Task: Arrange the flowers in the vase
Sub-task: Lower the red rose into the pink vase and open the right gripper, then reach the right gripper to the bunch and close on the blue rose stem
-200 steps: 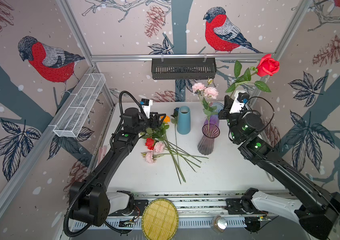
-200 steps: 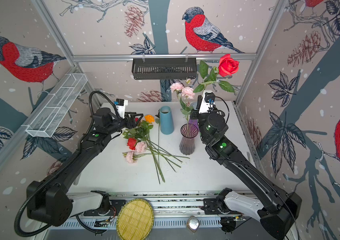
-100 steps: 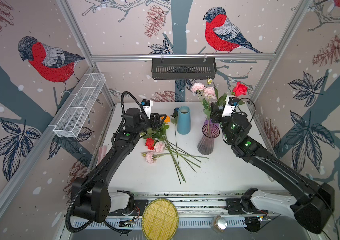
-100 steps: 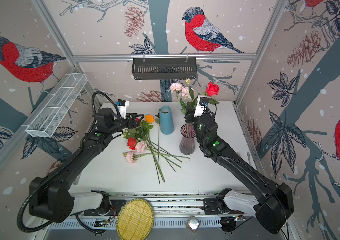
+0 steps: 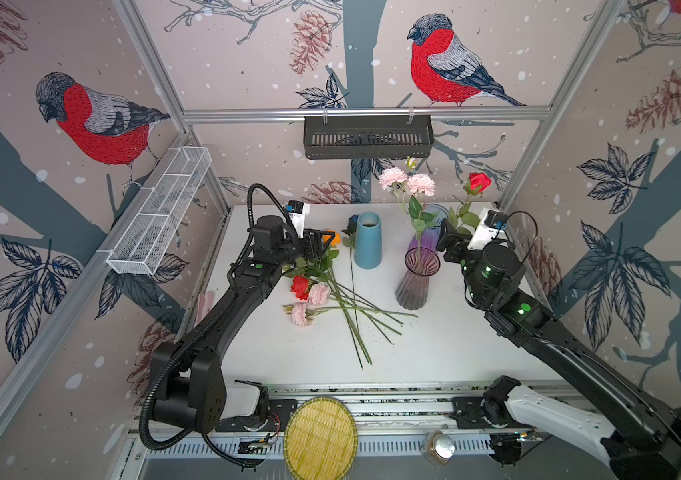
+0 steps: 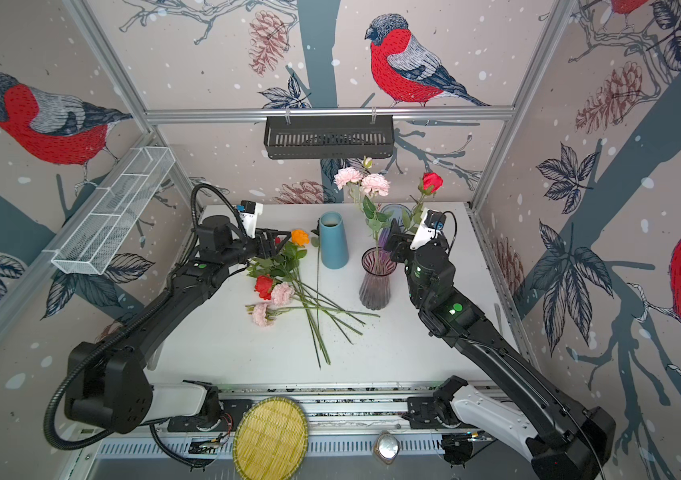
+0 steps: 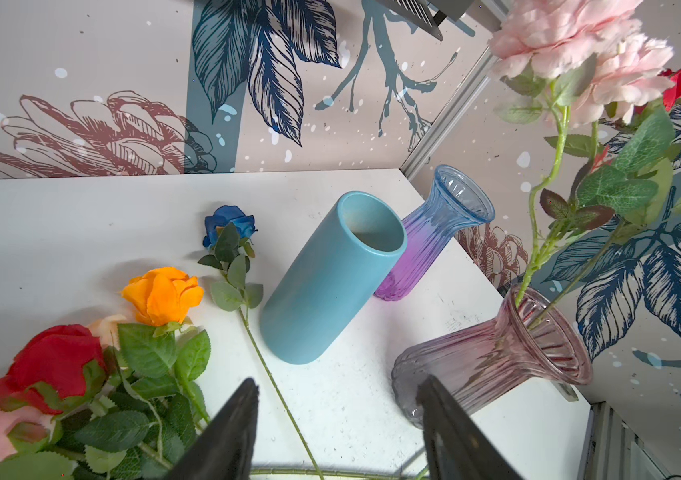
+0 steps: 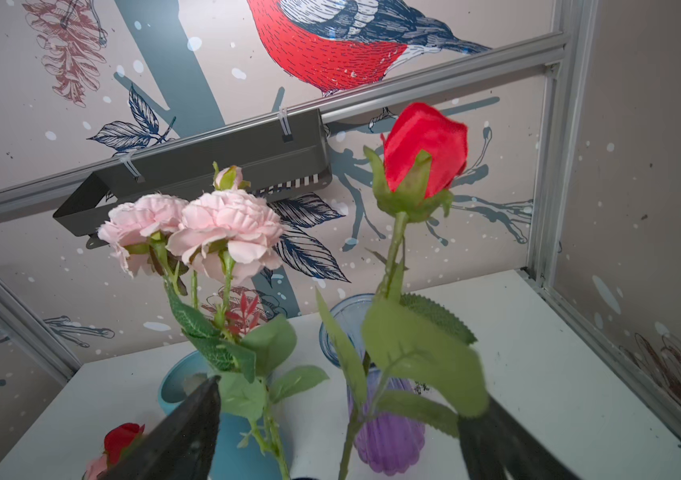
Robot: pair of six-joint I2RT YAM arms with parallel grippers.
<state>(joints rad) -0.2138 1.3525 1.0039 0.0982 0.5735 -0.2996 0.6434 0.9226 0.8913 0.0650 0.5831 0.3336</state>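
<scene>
A ribbed pink-grey glass vase holds pink peonies and a red rose. My right gripper is open beside the vase mouth. The rose's stem runs free between its fingers. Loose flowers lie left of the vase: a red rose, pink blooms, an orange rose and a blue rose. My left gripper hovers open over this pile and holds nothing.
A teal cylinder vase and a blue-purple glass vase stand behind the pile. A black basket hangs on the back rail and a white wire basket on the left wall. A woven yellow disc lies at the front.
My right gripper came down with the red rose from high above to the vase mouth and opened, letting go of the stem. The left arm has barely moved.
</scene>
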